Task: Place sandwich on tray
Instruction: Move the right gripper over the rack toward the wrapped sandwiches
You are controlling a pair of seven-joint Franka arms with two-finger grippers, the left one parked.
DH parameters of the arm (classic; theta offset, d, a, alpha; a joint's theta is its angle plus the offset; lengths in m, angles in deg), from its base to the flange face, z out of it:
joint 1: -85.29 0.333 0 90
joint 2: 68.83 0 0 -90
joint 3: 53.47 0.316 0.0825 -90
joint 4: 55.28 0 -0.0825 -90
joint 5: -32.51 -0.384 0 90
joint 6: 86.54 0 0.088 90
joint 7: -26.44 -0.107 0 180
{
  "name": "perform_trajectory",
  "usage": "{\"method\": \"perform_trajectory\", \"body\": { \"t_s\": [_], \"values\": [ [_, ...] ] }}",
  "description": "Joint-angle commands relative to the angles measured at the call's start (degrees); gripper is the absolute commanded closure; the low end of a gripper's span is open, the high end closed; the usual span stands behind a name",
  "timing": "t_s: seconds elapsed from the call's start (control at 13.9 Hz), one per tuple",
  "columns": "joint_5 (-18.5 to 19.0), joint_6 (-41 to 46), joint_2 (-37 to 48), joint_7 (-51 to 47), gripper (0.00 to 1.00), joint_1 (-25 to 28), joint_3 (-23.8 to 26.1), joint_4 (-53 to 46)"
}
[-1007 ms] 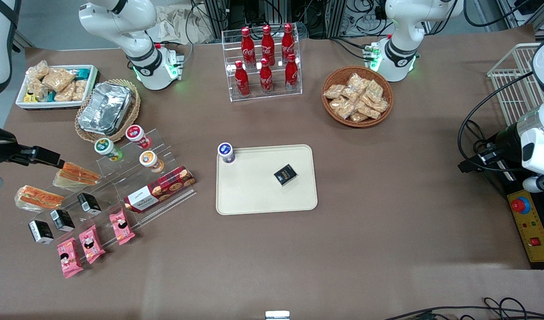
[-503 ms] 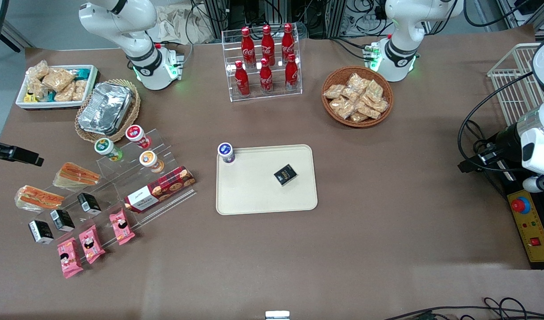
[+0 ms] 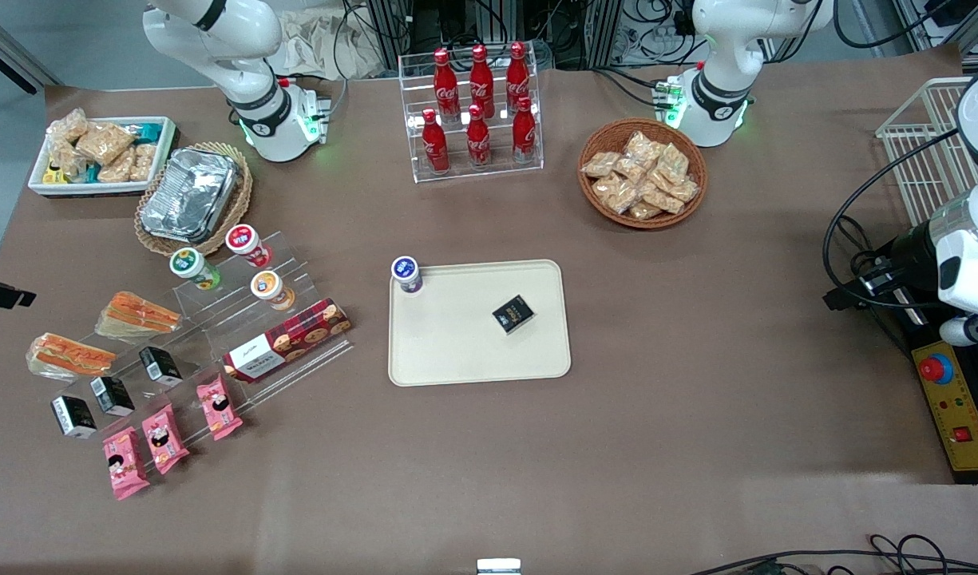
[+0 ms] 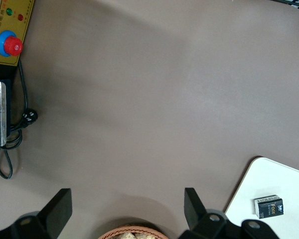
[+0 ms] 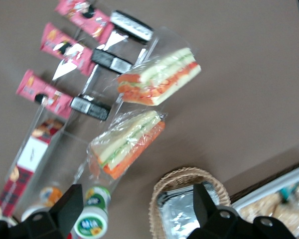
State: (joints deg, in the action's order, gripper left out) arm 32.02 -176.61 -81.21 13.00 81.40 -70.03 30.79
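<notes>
The sandwich (image 3: 67, 355), a wrapped wedge with red-orange and green stripes, lies on the clear acrylic stand at the working arm's end, beside small black boxes; it also shows in the right wrist view (image 5: 159, 78). Its twin with a mostly orange edge (image 3: 137, 313) rests on the clear acrylic stand, farther from the front camera. The cream tray (image 3: 457, 351) lies mid-table, holding a black box (image 3: 512, 313). My right gripper (image 5: 137, 201) is open and empty, high above the sandwiches; only a dark tip of it (image 3: 1, 294) shows at the front view's edge.
A blue-lidded cup (image 3: 406, 274) stands at the tray's corner. The acrylic stand holds cups (image 3: 245, 243), a biscuit box (image 3: 287, 339) and pink packs (image 3: 161, 439). A foil container in a wicker basket (image 3: 192, 196), a white tub of snacks (image 3: 97, 153), cola bottles (image 3: 479, 108) and a snack basket (image 3: 643, 173) stand farther back.
My gripper has drawn away from the twin wedge on the stand toward the table's end, almost out of the front view. Both sandwiches and the tray have not moved.
</notes>
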Motion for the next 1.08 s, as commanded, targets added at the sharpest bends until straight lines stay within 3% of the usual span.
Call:
{"method": "perform_trajectory", "body": {
  "t_s": [0.0,0.43,1.01],
  "values": [
    [-0.4,-3.7,-1.7,-13.1,0.01,-1.5,-0.7,0.0],
    [-7.5,-10.0,-5.5,-38.4,0.01,-4.8,-0.8,0.1],
    [-10.7,-15.6,-9.9,-45.4,0.03,-5.2,-0.8,1.8]
  ]
}}
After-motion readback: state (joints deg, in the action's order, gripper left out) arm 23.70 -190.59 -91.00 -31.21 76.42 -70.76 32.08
